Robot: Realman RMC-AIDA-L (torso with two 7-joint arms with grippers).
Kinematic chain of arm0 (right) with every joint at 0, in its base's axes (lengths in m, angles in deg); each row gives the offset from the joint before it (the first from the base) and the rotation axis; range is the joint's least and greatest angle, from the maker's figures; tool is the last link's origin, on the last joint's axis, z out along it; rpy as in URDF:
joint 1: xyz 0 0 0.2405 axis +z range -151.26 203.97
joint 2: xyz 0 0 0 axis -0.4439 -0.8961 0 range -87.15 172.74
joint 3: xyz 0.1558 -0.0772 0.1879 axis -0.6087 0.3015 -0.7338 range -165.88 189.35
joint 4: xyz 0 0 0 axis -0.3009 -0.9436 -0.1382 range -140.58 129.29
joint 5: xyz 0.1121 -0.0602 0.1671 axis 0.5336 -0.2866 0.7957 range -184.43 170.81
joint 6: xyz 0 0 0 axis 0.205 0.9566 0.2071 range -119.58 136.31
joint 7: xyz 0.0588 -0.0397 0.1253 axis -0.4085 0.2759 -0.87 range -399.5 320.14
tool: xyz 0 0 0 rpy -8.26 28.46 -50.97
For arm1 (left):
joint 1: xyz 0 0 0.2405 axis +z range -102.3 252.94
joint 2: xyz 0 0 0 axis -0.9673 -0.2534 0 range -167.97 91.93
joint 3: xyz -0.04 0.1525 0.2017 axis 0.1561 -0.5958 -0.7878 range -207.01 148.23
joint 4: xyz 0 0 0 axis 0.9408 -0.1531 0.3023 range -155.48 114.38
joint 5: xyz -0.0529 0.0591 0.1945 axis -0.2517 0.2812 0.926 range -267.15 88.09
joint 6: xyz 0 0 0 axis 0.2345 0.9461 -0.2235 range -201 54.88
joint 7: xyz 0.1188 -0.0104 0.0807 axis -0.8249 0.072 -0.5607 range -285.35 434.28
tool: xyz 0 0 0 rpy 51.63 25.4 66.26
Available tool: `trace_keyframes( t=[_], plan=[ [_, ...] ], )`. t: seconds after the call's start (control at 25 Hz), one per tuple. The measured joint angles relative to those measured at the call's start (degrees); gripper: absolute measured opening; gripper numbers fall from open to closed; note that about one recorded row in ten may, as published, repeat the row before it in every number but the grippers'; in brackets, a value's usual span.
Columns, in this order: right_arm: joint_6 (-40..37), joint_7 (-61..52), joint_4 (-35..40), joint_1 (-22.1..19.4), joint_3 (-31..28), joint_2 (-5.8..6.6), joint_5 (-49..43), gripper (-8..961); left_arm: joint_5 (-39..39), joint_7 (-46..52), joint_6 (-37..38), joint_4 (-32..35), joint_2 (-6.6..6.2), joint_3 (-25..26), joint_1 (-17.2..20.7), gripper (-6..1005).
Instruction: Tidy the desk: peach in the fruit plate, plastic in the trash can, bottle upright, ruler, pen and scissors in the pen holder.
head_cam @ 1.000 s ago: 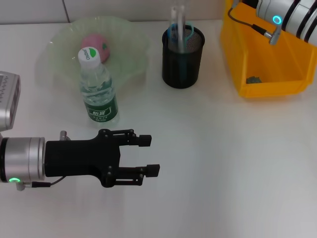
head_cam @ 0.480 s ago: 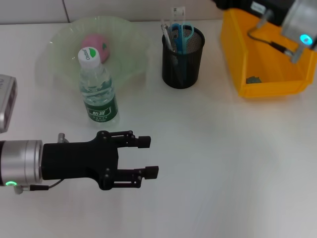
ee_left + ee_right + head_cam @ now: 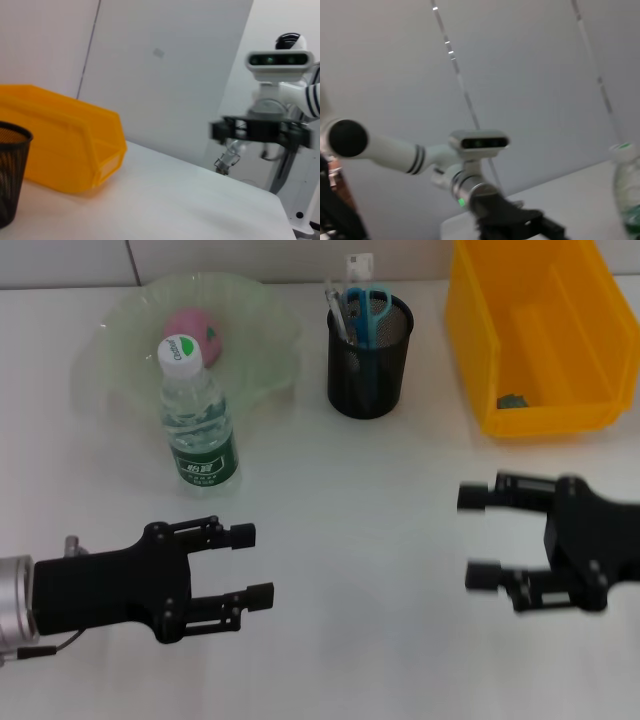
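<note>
Left tool [image 3: 250, 564]: low over the counter [image 3: 360, 540], nearer than the bottle and just to its right, fingers spread wide, holding nothing.
Right tool [image 3: 482, 536]: out to the bottle's far right, nearer than the bin, fingers wide apart, empty too.
Bottle [image 3: 198, 415]: upright, cap on, right at the near rim of the fruit plate.
Peach [image 3: 191, 327]: in the fruit plate [image 3: 130, 310], just beyond the bottle.
Pen holder [image 3: 369, 360]: right of the bottle; scissors [image 3: 368, 308], a pen and what looks like the ruler's tip poke out.
Trash can [image 3: 528, 332]: far right of the bottle, a small dark scrap inside; is it the plastic? Can't tell.
Risk: the job looks about done, but a left-arm swing past the bottle could clip it and tip it onto the plate.
</note>
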Motion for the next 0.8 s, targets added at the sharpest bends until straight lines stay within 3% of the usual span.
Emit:
trace_keyframes(
  t=[0.08, 0.28, 0.8],
  plan=[
    [-3.2, 1.7, -1.1, -1.1, 0.0, -0.27, -3.4, 733, 0.1, -0.1, 0.0, 0.0, -0.02, 0.0, 0.7, 743],
    [-3.5, 6.0, -4.2, -1.2, 0.0, -0.67, -5.0, 804, 0.0, 0.1, 1.6, 0.0, 0.35, 1.6, 3.8, 759],
    [-3.0, 6.9, -5.2, -0.3, 0.5, -1.07, -5.9, 804, 0.2, 0.2, 2.1, -1.3, 0.68, 2.0, 3.8, 811]
  ],
)
